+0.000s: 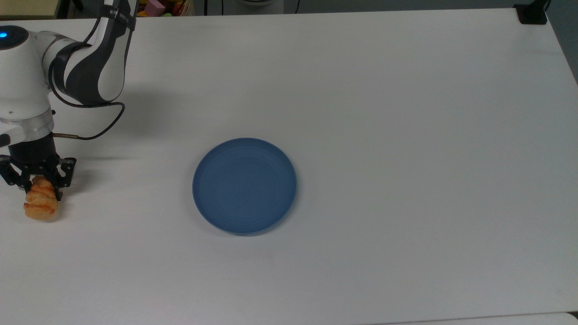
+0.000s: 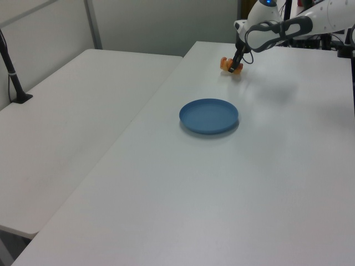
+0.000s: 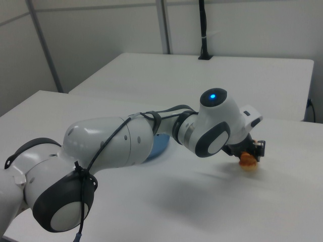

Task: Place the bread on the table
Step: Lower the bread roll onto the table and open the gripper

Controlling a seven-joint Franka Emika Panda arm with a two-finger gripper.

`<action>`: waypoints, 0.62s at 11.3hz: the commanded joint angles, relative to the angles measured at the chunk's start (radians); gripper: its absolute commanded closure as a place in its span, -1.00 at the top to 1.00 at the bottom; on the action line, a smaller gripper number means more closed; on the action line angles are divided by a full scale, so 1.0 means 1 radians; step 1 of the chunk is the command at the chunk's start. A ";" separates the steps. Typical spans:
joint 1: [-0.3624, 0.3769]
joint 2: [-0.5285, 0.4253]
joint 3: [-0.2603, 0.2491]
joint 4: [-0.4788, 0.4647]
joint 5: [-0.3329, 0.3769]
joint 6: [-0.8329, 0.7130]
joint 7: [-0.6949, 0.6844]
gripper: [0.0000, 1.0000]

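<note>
Gripper (image 1: 35,187) stands at the far left edge of the top view, fingers pointing down and closed around the middle of the bread (image 1: 40,203); the same grasp appears at upper centre-right of the left view, gripper (image 2: 237,65) on bread (image 2: 229,65), and at right of centre in the right view, where the bread (image 3: 247,160) hangs below the wrist.

Bread position: low over the table (image 1: 406,135), at or very near the surface; a short shadow lies directly beside it in the top view; contact with the table cannot be confirmed from these views.

Plate (image 1: 244,185): blue, round, bare, centre-left in the top view; well apart from the bread.

Task status:
- Done: bread is off the plate and carried over bare table, far to the top view's left; the gripper sits low, so the lowering appears almost complete.
- Left: seat the bread on the table; open the fingers; lift the gripper away.

Judgement: the task is in its final stage; release is the main step outstanding. The bread is held roughly level, so it will probably stay that way when released; no hazard, since nothing lies close by.
</note>
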 commanded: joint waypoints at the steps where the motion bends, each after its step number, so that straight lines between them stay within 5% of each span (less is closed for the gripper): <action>1: 0.019 0.006 -0.030 -0.006 -0.016 0.023 -0.007 0.99; 7: 0.038 -0.118 -0.041 -0.073 -0.001 0.009 -0.003 1.00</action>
